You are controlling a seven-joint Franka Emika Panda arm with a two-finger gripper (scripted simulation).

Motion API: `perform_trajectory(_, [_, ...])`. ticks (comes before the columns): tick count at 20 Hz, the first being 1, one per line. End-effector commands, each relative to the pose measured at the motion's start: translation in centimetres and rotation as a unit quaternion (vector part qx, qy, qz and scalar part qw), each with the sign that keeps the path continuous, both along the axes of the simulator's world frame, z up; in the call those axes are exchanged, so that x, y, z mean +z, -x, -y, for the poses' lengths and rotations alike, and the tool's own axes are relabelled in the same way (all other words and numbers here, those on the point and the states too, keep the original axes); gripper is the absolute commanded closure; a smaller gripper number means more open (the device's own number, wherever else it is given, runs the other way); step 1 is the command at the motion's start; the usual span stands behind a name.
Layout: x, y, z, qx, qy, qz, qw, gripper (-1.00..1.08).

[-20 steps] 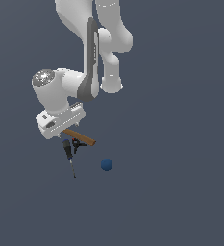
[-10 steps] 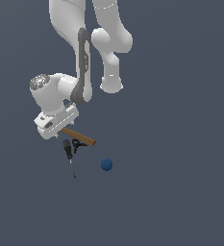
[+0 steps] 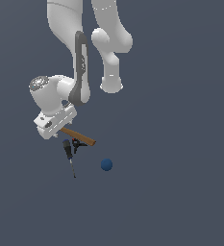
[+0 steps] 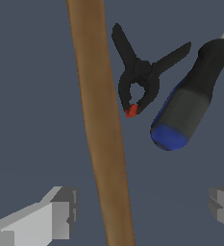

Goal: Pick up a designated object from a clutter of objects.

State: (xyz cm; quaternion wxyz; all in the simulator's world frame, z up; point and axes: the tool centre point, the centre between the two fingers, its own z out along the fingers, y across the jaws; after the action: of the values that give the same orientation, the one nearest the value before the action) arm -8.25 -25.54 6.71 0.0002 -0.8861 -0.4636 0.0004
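The designated object, a hammer with a long brown wooden handle (image 4: 101, 129), runs between my gripper's fingers in the wrist view, closer to one finger (image 4: 53, 216) than the other. My gripper (image 4: 140, 211) is open around the handle, with a gap on each side. In the exterior view the gripper (image 3: 57, 129) sits low over the hammer (image 3: 80, 137), whose head is hidden under the white hand. The rest of the clutter lies close by: a black-handled screwdriver (image 4: 190, 98) with a blue end cap, a small black clamp (image 4: 140, 77) with a red tip, and a blue ball (image 3: 106, 165).
The screwdriver (image 3: 68, 150) and the clamp (image 3: 77, 143) lie just in front of the handle in the exterior view. The ball rests apart, toward the exterior view's right. The floor is a plain dark grey surface.
The hand has shifted slightly toward the exterior view's left along the hammer and the arm above has leaned over. The hammer, screwdriver, clamp and ball have not moved.
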Motion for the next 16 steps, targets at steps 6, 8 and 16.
perform_trajectory(6, [-0.7, 0.0, 0.0, 0.0, 0.0, 0.0, 1.0, -0.92])
perform_trajectory(8, [-1.4, 0.0, 0.0, 0.001, 0.0, 0.0, 1.0, -0.92])
perform_trajectory(16, [-4.6, 0.1, 0.0, 0.002, 0.0, 0.0, 1.0, -0.92])
